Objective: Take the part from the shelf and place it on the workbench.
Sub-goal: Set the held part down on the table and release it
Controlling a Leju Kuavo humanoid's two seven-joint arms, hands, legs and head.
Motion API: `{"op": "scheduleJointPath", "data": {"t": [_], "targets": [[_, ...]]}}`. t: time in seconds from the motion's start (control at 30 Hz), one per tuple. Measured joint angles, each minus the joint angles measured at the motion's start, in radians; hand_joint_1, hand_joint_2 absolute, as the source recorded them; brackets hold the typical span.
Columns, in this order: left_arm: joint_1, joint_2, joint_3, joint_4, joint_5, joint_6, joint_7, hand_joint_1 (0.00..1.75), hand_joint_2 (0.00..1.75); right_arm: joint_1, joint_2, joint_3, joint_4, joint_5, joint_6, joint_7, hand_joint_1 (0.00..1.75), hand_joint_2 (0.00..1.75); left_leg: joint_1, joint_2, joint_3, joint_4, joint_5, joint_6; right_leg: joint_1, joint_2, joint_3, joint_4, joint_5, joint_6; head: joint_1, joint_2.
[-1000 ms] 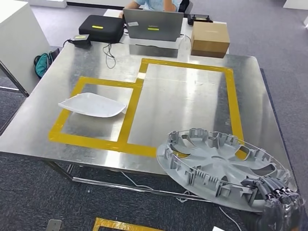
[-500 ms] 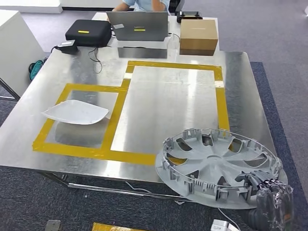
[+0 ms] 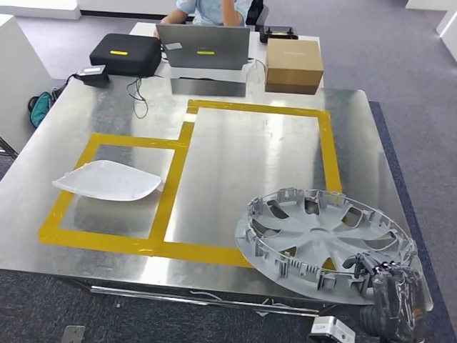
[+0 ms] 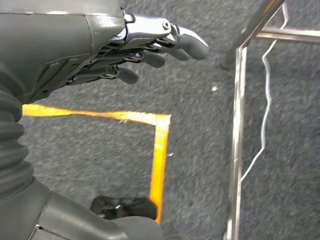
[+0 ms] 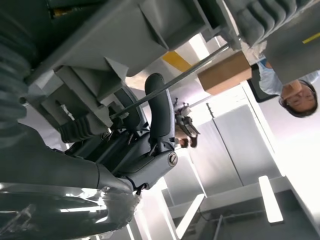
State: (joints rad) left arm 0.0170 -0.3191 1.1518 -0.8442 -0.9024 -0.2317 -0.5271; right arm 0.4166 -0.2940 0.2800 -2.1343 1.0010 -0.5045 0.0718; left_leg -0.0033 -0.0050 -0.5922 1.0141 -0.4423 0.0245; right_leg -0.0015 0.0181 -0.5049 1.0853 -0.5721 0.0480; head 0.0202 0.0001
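The part is a grey plastic wheel cover (image 3: 323,239), inner ribbed side up, held level over the front right corner of the metal workbench (image 3: 243,164). My right hand (image 3: 390,286), wrapped in clear film, grips its near right rim. In the right wrist view the thumb (image 5: 160,112) hooks over the cover's rim (image 5: 113,65). Only the cover's near rim hangs past the bench's front edge. My left hand (image 4: 143,47) hangs low beside the bench with its fingers stretched out and nothing in them.
A white curved panel (image 3: 108,180) lies in the left yellow-taped box. A bigger taped rectangle (image 3: 325,150) marks the middle right. A laptop (image 3: 203,46), black case (image 3: 125,53) and cardboard box (image 3: 293,66) stand at the far edge, a person behind. Bench legs (image 4: 236,145) stand near my left hand.
The camera has moved closer and rightwards, so the bench looks shifted left. The wheel cover has moved forward over the bench corner, still in my right hand.
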Motion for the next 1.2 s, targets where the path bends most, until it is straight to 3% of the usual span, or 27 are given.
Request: {"op": "scheduleJointPath", "data": {"t": [0.1, 0.13, 0.17, 0.2, 0.27, 0.33, 0.4, 0.47, 0.53, 0.6, 0.63, 0.67, 0.7, 0.77, 0.83, 0.87, 0.93, 1.0, 1.03, 1.1, 1.13, 1.17, 1.2], "targets": [[-0.002, 0.001, 0.0, 0.002, 0.0, 0.001, 0.003, 0.0, 1.75, -0.001, -0.004, 0.002, 0.002, 0.0, 0.0, 0.0, 1.75, 1.75, 0.001, 0.002, 0.016, 0.0, -0.016, 0.007, -0.002, -0.008, -0.118, 0.178, -0.077, 0.012, 0.004, 0.0], [-0.001, 0.001, 0.0, 0.003, 0.0, 0.002, 0.003, 0.0, 1.75, -0.001, -0.005, 0.002, 0.003, 0.0, 0.0, 0.0, 1.75, 1.75, 0.001, 0.002, 0.022, 0.0, -0.023, 0.006, -0.003, -0.009, -0.151, 0.212, -0.093, 0.015, 0.004, 0.0], [0.0, 0.001, 0.0, 0.003, 0.0, 0.002, 0.004, 0.0, 1.75, -0.001, -0.005, 0.002, 0.005, 0.0, 0.0, 0.0, 1.75, 1.75, 0.001, 0.002, 0.031, 0.0, -0.031, 0.005, -0.005, -0.009, -0.169, 0.213, -0.09, 0.018, 0.005, 0.0], [0.001, 0.001, 0.0, 0.004, 0.0, 0.002, 0.004, 0.0, 1.75, -0.001, -0.005, 0.002, 0.006, 0.0, 0.0, 0.0, 1.75, 1.75, 0.002, 0.001, 0.043, 0.0, -0.04, 0.003, -0.007, -0.01, -0.169, 0.18, -0.063, 0.02, 0.005, 0.0], [0.001, 0.001, 0.0, 0.005, 0.0, 0.002, 0.004, 0.0, 1.75, -0.001, -0.006, 0.003, 0.007, 0.0, 0.0, 0.0, 1.75, 1.75, 0.004, 0.001, 0.07, 0.002, -0.061, -0.004, -0.01, -0.016, -0.142, 0.059, 0.04, 0.022, 0.006, 0.0], [0.0, 0.002, 0.0, 0.005, 0.0, 0.002, 0.004, 0.0, 1.75, -0.002, -0.007, 0.004, 0.009, 0.0, 0.001, 0.0, 1.75, 1.75, 0.002, 0.002, 0.084, 0.001, -0.078, -0.016, -0.009, -0.022, -0.12, -0.017, 0.102, 0.008, 0.007, 0.0], [-0.001, 0.002, 0.0, 0.006, 0.0, 0.002, 0.004, 0.0, 1.75, -0.002, -0.008, 0.006, 0.011, 0.0, 0.001, 0.0, 1.75, 1.75, -0.001, 0.003, 0.091, 0.0, -0.083, -0.028, -0.007, -0.02, -0.113, -0.025, 0.104, -0.012, 0.007, 0.0], [-0.003, 0.003, -0.001, 0.006, 0.0, 0.002, 0.004, 0.0, 1.75, -0.001, -0.008, 0.007, 0.011, 0.0, 0.001, 0.0, 1.75, 1.75, 0.0, 0.003, 0.089, 0.022, -0.082, -0.037, -0.011, -0.017, -0.1, -0.03, 0.107, -0.025, 0.005, 0.0], [-0.006, 0.004, -0.001, 0.007, 0.0, 0.002, 0.004, 0.0, 1.75, -0.003, -0.008, 0.007, 0.011, 0.001, 0.001, -0.001, 1.75, 1.75, 0.001, 0.003, 0.038, 0.111, -0.1, -0.046, -0.014, -0.015, -0.083, -0.036, 0.101, -0.034, 0.001, 0.0], [-0.006, 0.004, -0.002, 0.008, 0.0, 0.002, 0.003, 0.0, 1.75, -0.004, -0.008, 0.007, 0.011, 0.001, 0.001, -0.001, 1.75, 1.75, 0.003, 0.003, -0.047, 0.235, -0.152, -0.052, -0.014, -0.014, -0.073, -0.038, 0.09, -0.041, -0.001, 0.0], [-0.005, 0.004, -0.002, 0.009, 0.0, 0.002, 0.003, 0.0, 1.75, -0.004, -0.008, 0.007, 0.011, 0.001, 0.001, -0.001, 1.75, 1.75, 0.003, 0.003, -0.082, 0.273, -0.175, -0.053, -0.014, -0.012, -0.067, -0.038, 0.084, -0.041, -0.002, 0.0], [-0.003, 0.004, -0.002, 0.009, 0.0, 0.002, 0.003, 0.0, 1.75, -0.003, -0.008, 0.007, 0.011, 0.001, 0.001, -0.001, 1.75, 1.75, 0.003, 0.003, -0.102, 0.281, -0.179, -0.053, -0.014, -0.01, -0.059, -0.038, 0.076, -0.041, -0.002, 0.0], [-0.002, 0.004, -0.002, 0.01, 0.0, 0.002, 0.003, 0.0, 1.75, -0.003, -0.008, 0.007, 0.011, 0.001, 0.001, -0.001, 1.75, 1.75, 0.003, 0.003, -0.106, 0.258, -0.159, -0.051, -0.014, -0.009, -0.047, -0.038, 0.067, -0.04, -0.002, 0.0], [0.002, 0.005, -0.001, 0.01, -0.001, 0.004, 0.003, 0.0, 1.75, -0.006, -0.008, 0.007, 0.011, -0.006, 0.011, 0.005, 1.75, 1.75, 0.002, 0.016, -0.083, 0.143, -0.06, -0.044, -0.013, -0.012, -0.021, -0.038, 0.05, -0.035, -0.003, 0.0], [0.005, 0.011, -0.003, 0.024, -0.006, 0.024, 0.004, 0.0, 1.75, -0.031, -0.019, 0.008, 0.029, -0.056, 0.09, 0.029, 1.75, 1.75, 0.0, 0.037, -0.067, 0.049, 0.011, -0.036, -0.008, -0.016, -0.007, -0.039, 0.031, -0.024, -0.007, 0.0], [0.004, 0.016, -0.006, 0.041, -0.009, 0.042, 0.001, 0.0, 1.75, -0.055, -0.029, 0.007, 0.051, -0.096, 0.154, 0.039, 1.75, 1.75, -0.002, 0.043, -0.066, 0.031, 0.022, -0.033, -0.005, -0.018, -0.004, -0.043, 0.021, -0.019, -0.008, 0.0], [-0.005, 0.031, -0.017, 0.082, -0.013, 0.079, -0.007, 0.0, 1.75, -0.105, -0.048, 0.0, 0.105, -0.163, 0.25, 0.036, 1.75, 1.75, 0.0, 0.029, -0.065, 0.026, 0.021, -0.026, -0.004, -0.029, 0.002, -0.055, 0.004, -0.01, -0.007, 0.0], [-0.016, 0.046, -0.027, 0.117, -0.013, 0.099, -0.013, 0.0, 1.75, -0.137, -0.058, -0.011, 0.146, -0.186, 0.273, 0.023, 1.75, 1.75, 0.005, 0.01, -0.058, 0.021, 0.027, -0.016, -0.005, -0.033, 0.0, -0.028, -0.02, 0.0, -0.006, 0.0], [-0.022, 0.053, -0.03, 0.131, -0.011, 0.105, -0.015, 0.0, 1.75, -0.148, -0.062, -0.015, 0.159, -0.187, 0.274, 0.019, 1.75, 1.75, 0.006, 0.002, -0.053, 0.019, 0.028, -0.01, -0.006, -0.031, -0.019, 0.015, -0.044, 0.004, -0.005, 0.0], [-0.03, 0.066, -0.036, 0.157, -0.008, 0.113, -0.018, 0.0, 1.75, -0.164, -0.065, -0.02, 0.18, -0.19, 0.288, 0.017, 1.75, 1.75, 0.005, -0.007, -0.045, 0.02, 0.022, -0.002, -0.006, -0.024, -0.093, 0.145, -0.102, 0.008, -0.003, 0.0], [-0.032, 0.071, -0.039, 0.169, -0.006, 0.115, -0.019, 0.0, 1.75, -0.173, -0.066, -0.021, 0.189, -0.194, 0.304, 0.02, 1.75, 1.75, 0.003, -0.01, -0.041, 0.02, 0.018, 0.0, -0.005, -0.023, -0.131, 0.199, -0.115, 0.008, -0.004, 0.0], [-0.034, 0.076, -0.043, 0.181, -0.004, 0.117, -0.02, 0.0, 1.75, -0.184, -0.066, -0.022, 0.2, -0.202, 0.327, 0.023, 1.75, 1.75, 0.002, -0.012, -0.035, 0.02, 0.013, 0.001, -0.004, -0.022, -0.157, 0.221, -0.105, 0.006, -0.004, 0.0], [-0.035, 0.081, -0.049, 0.192, -0.002, 0.119, -0.021, 0.0, 1.75, -0.2, -0.066, -0.022, 0.213, -0.211, 0.353, 0.026, 1.75, 1.75, 0.0, -0.013, -0.028, 0.02, 0.007, 0.002, -0.003, -0.022, -0.163, 0.205, -0.072, 0.003, -0.004, 0.0]]}}
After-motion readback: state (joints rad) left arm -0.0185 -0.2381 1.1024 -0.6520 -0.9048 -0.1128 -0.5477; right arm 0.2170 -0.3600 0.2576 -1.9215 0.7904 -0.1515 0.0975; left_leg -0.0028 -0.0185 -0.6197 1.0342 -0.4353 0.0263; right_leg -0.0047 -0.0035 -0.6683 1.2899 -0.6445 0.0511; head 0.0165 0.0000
